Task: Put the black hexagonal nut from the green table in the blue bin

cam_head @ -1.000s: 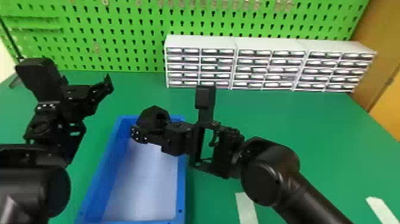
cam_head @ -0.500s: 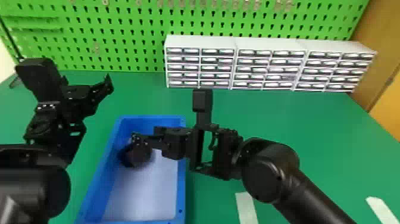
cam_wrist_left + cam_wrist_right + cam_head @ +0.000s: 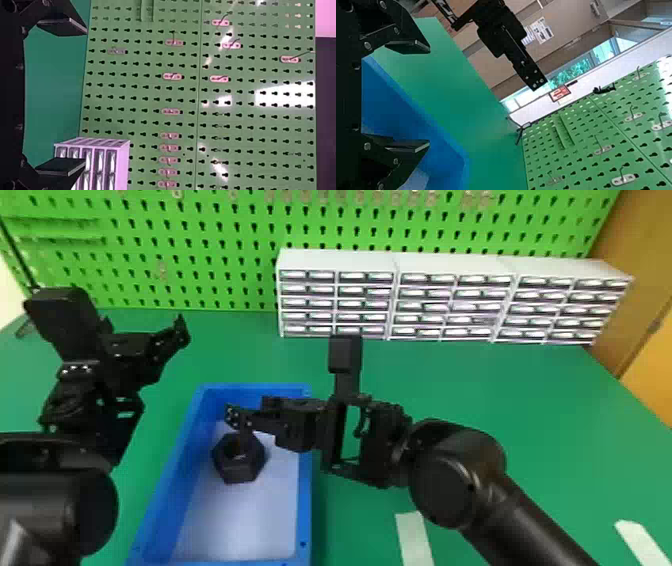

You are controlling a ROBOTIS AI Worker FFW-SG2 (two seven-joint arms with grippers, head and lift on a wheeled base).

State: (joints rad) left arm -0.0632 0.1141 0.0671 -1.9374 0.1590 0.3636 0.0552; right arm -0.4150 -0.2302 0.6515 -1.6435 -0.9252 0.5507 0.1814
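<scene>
The black hexagonal nut (image 3: 239,471) lies inside the blue bin (image 3: 304,510), on its pale floor towards the back. Just over the nut is my right gripper (image 3: 238,423), its near finger overlapping the nut's upper edge. In the right wrist view my right gripper (image 3: 428,96) has its fingers spread and nothing between them, with the blue bin (image 3: 421,118) beyond. My left gripper (image 3: 144,324) is raised left of the bin, holding nothing; its fingers stand wide apart in the left wrist view, where the left gripper (image 3: 84,97) faces the pegboard.
White drawer cabinets (image 3: 335,262) stand along the back of the green table (image 3: 525,430), in front of a green pegboard (image 3: 200,240). White tape strips (image 3: 414,537) lie on the table right of the bin, under the right arm.
The nut has left my right gripper, dropped into the bin and shifted slightly right and nearer on its floor. My right gripper has opened. The left arm has kept still.
</scene>
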